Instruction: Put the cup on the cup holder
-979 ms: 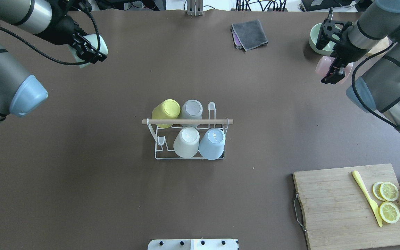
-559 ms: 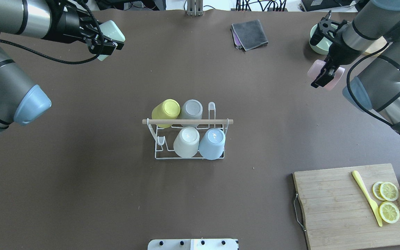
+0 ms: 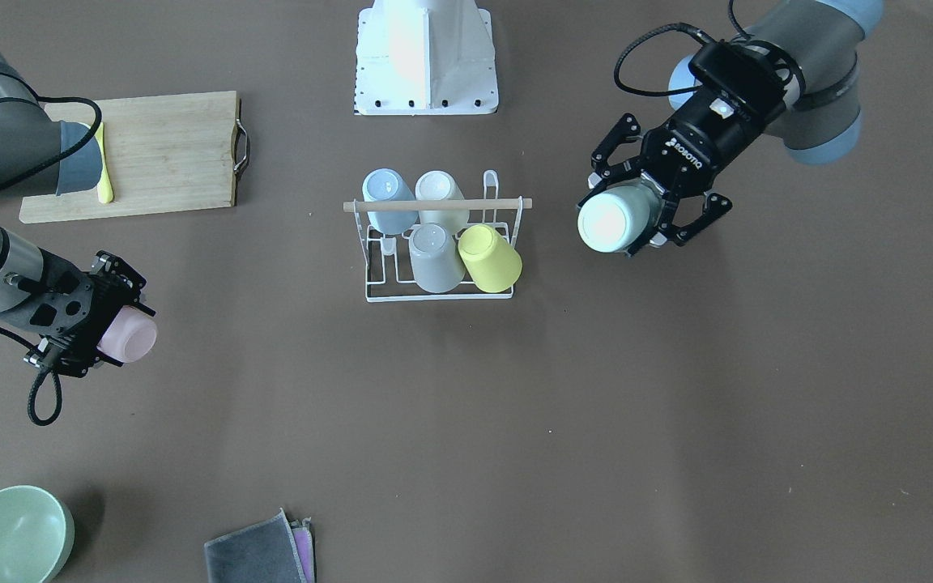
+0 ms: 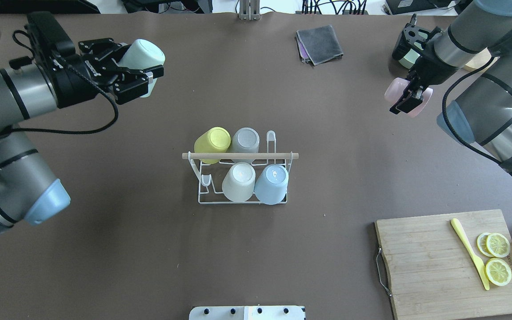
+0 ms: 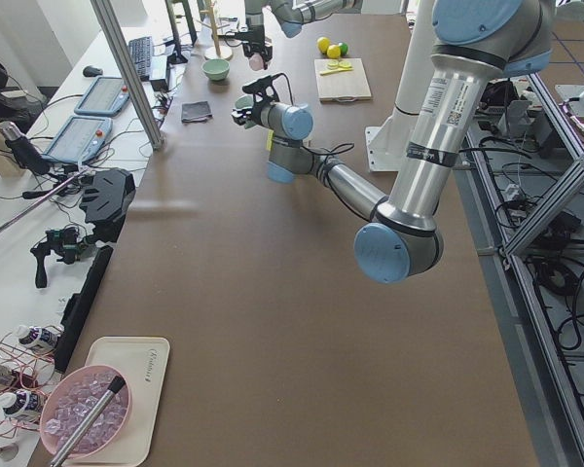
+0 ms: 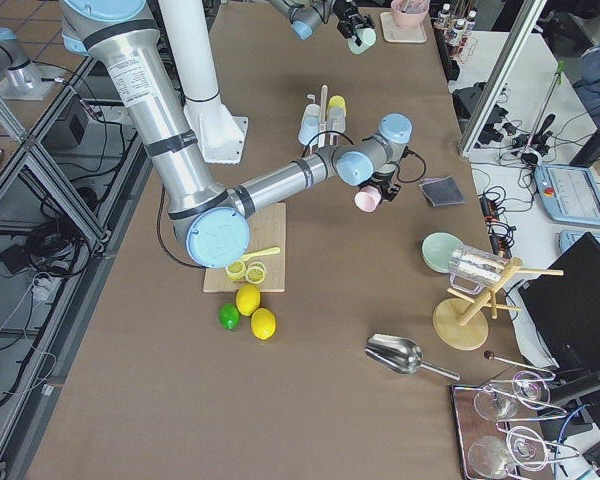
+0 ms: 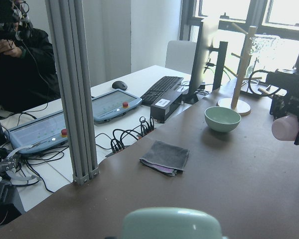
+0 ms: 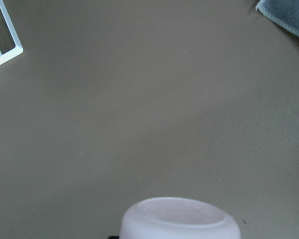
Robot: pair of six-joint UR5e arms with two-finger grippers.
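So, two tools, one cup each: the left tool point(image 4: 138, 62) is clamped on a mint cup point(image 4: 147, 51) and the right tool point(image 4: 409, 95) on a pink cup point(image 4: 394, 91). One cup holder point(image 4: 240, 156) stands on the desk point(image 4: 105, 249) between them, well apart from both. It carries four upturned cups: yellow point(image 4: 212, 141), grey point(image 4: 245, 140), cream point(image 4: 239, 180) and blue point(image 4: 272, 182).

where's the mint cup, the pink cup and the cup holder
mint cup point(image 4: 142, 53), overhead exterior view, its side wall
pink cup point(image 3: 131, 338), exterior front-facing view, its visible body
cup holder point(image 4: 238, 156), overhead exterior view, its wooden rod handle
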